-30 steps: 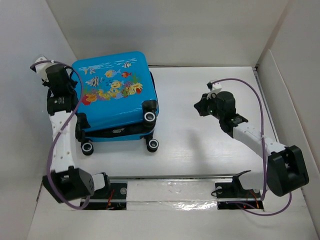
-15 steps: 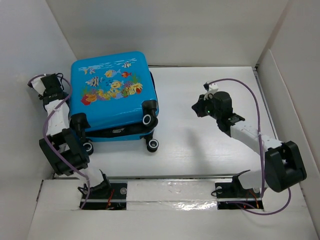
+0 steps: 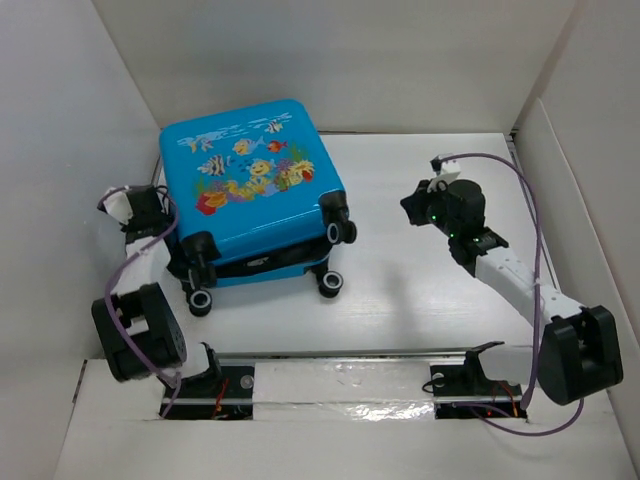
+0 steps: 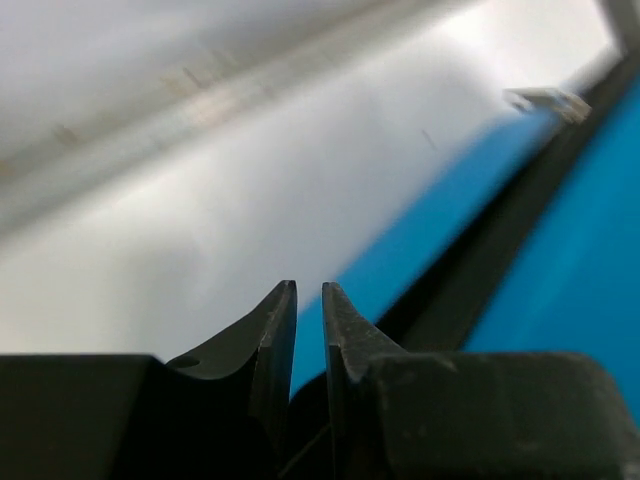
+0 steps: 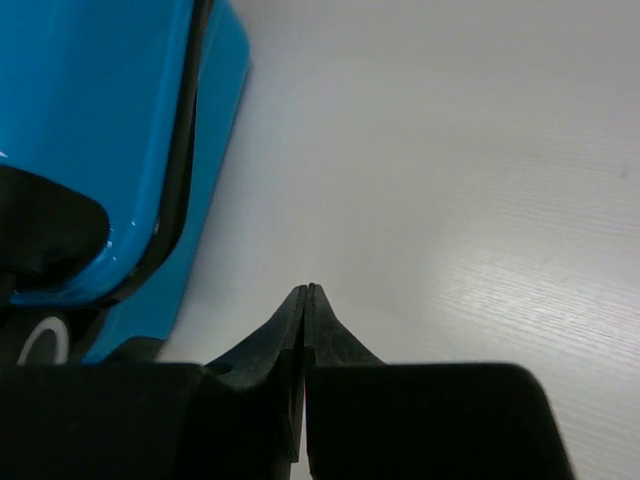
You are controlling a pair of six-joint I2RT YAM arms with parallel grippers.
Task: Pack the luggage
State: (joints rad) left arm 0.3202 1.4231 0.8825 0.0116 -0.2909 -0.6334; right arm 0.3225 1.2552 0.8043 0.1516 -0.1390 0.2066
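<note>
The luggage (image 3: 250, 190), bright blue with a fish print, lies shut and flat on the table, its black wheels (image 3: 329, 283) toward the arms. My left gripper (image 3: 168, 220) sits low at its left side. In the left wrist view that gripper (image 4: 309, 290) points along the black zipper band (image 4: 480, 270) between the blue shells (image 4: 590, 250). Its jaws stand a narrow slit apart, and the dark base of the slit hides whether anything is pinched. My right gripper (image 3: 408, 210) hovers right of the luggage, apart from it. The right wrist view shows it (image 5: 309, 290) shut and empty, the luggage (image 5: 90, 100) at left.
White walls enclose the table on the left, back and right (image 3: 560, 170). A metal rail (image 3: 340, 380) with both arm bases runs along the near edge. Bare white tabletop (image 3: 400, 290) lies between the luggage and the right arm.
The luggage has slid and turned to the right. My left gripper came down and nearer along its left side. The right gripper drew back slightly to the right.
</note>
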